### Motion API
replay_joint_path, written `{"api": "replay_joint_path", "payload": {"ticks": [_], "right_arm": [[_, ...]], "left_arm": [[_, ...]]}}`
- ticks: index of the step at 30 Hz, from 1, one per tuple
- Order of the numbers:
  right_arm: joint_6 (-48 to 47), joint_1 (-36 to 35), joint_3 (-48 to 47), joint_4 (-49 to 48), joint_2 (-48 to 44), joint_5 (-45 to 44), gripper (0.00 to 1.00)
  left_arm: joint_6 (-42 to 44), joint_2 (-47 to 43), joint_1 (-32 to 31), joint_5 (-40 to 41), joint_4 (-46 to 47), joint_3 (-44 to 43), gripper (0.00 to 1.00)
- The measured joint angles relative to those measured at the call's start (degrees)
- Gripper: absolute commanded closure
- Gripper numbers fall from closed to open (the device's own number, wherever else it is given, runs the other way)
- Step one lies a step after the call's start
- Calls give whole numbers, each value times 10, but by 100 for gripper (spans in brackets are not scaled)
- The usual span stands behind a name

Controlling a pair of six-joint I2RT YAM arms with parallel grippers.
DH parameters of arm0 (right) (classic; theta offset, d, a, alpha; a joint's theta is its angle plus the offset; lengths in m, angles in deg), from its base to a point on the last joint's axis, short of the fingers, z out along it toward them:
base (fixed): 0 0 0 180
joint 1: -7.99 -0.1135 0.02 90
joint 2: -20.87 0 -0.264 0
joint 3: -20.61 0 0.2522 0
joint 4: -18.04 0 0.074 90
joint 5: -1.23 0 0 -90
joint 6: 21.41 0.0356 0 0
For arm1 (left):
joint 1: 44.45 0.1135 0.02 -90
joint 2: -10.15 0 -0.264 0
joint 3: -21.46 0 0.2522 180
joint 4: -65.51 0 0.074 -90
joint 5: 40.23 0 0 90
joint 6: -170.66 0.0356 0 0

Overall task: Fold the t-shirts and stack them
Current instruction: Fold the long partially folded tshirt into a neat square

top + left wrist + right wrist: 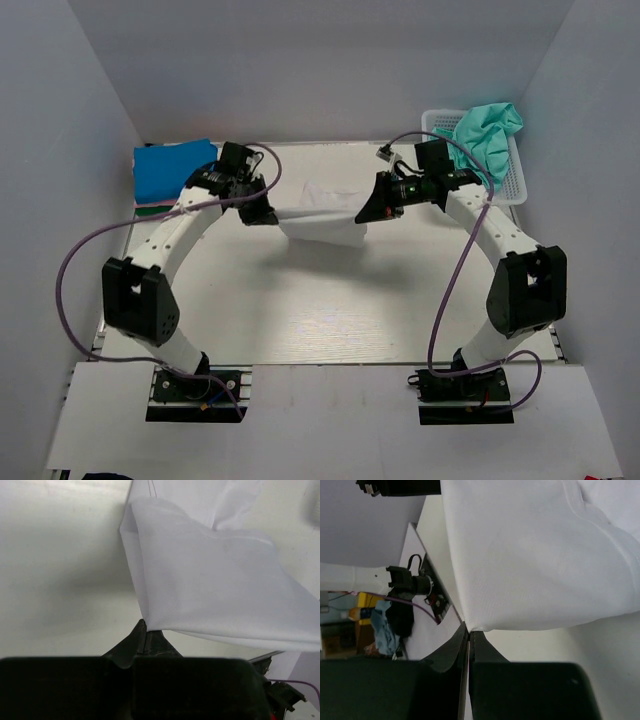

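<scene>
- Mid-step: holding the white t-shirt (322,215) up and stretched across far-centre of the table (320,320), ahead of a fold. Not laid flat yet.
- Clamped fully shut with the left gripper (258,210) on the shirt's left edge; pinch right at the fingertips in the wrist view.
- Same with the right gripper (368,208): jaws closed tight on the shirt's right edge.
- Sagging in the middle, lower hem hanging toward the surface; cannot tell whether touching or just above.
- Next, as a judgement: move both arms together, hold tension across the span, bring the cloth toward near-centre and lay it flat before folding. Expect bunching or a skewed hem if one side leads.
- Open room: bare tabletop from centre to near edge, between the two arms. Best landing zone.
- Tight at far left: blue folded t-shirt (170,168) just beyond the left wrist. Likely the stack spot.
- Tight at far right: white mesh basket (515,185) with the teal-green t-shirt (490,130) draped over it, just beside the right forearm.
- Boxed in by side walls (60,200) left and right; little outward swing for the elbows.
</scene>
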Motion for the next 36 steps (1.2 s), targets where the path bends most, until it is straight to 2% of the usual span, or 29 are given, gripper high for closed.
{"api": "replay_joint_path", "payload": {"ticks": [3,6,12,19,27,32,36], "right_arm": [[-1,0,32,-11,0,29,100],[6,0,53,-21,5,40,100],[33,10,70,-57,25,57,100],[64,34,78,-123,76,76,100],[75,57,27,-136,156,64,100],[76,65,-34,-144,203,20,100],[81,73,-105,-145,268,-40,100]], "left_arm": [[-13,-61,0,2,4,70,100],[-23,-66,0,-1,8,90,100],[-37,-47,0,3,24,90,100],[-40,11,0,10,36,42,100],[-26,147,0,17,41,-125,100],[-16,240,0,18,47,-233,100],[-8,322,0,18,54,-318,86]]}}
